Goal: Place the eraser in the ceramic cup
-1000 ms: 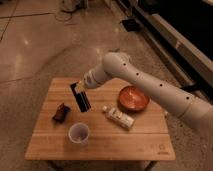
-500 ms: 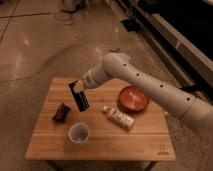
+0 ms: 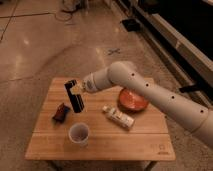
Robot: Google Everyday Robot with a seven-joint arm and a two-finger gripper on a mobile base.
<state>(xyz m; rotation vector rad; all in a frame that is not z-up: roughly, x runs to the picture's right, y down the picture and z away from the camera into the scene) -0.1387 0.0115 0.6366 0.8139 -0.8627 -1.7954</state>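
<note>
The eraser [image 3: 75, 97], a long black block, hangs nearly upright in my gripper [image 3: 76, 88], which is shut on its upper end. It is held above the left middle of the wooden table [image 3: 100, 142]. The ceramic cup [image 3: 79, 134], small, white and round, stands upright on the table below the eraser and a little nearer the front edge. My white arm [image 3: 150, 95] reaches in from the right.
A small dark red-orange object [image 3: 61, 112] lies left of the eraser. A white bottle [image 3: 118, 116] lies on its side at the table's middle. A wide orange-red bowl [image 3: 132, 100] stands at the back right, partly behind the arm.
The gripper and the eraser have shifted very slightly; the eraser stays held above the table. The cup and the other objects have not moved.
</note>
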